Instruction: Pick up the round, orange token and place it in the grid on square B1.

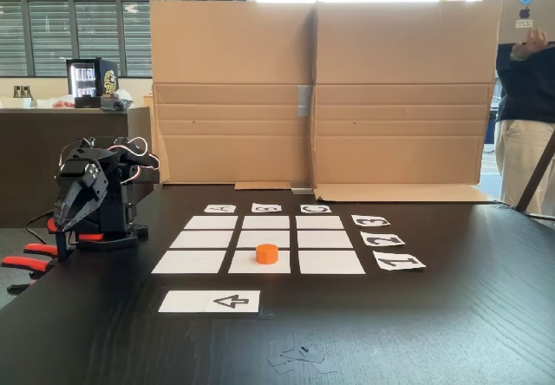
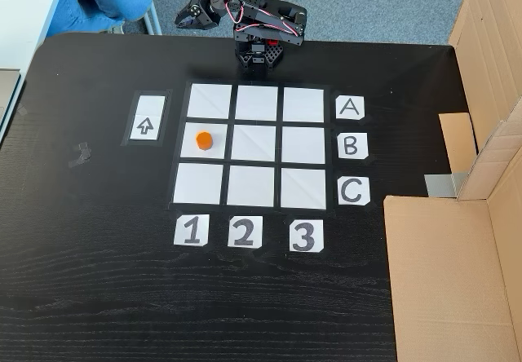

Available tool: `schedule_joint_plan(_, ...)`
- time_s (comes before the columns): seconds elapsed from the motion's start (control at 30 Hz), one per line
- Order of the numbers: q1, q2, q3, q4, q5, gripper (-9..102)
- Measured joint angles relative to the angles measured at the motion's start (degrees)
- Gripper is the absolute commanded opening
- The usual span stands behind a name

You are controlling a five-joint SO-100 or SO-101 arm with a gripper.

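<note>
Black two-finger gripper (image 2: 189, 13): folded against the arm, jaws shut. Brown corrugated cardboard screen (image 2: 457, 280): cropped by the frame's right and bottom edges.

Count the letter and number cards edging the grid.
6: A, B, C down the grid's right side in the overhead fixed view; 1, 2, 3 below it.

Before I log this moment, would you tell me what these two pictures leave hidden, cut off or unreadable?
- Gripper: in one fixed view the arm is folded and dark against its base, so the shut jaws are hard to make out; in the other fixed view it is too small.
- Letter cards: foreshortened and turned sideways in the low fixed view, so barely readable.
- Person: cut off by the frame's right edge, partly behind the cardboard.
</note>
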Motion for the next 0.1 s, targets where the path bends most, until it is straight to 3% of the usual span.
schedule_joint_plan(0.1, 0.00, 0.00, 0.00, 0.00, 0.00, -1)
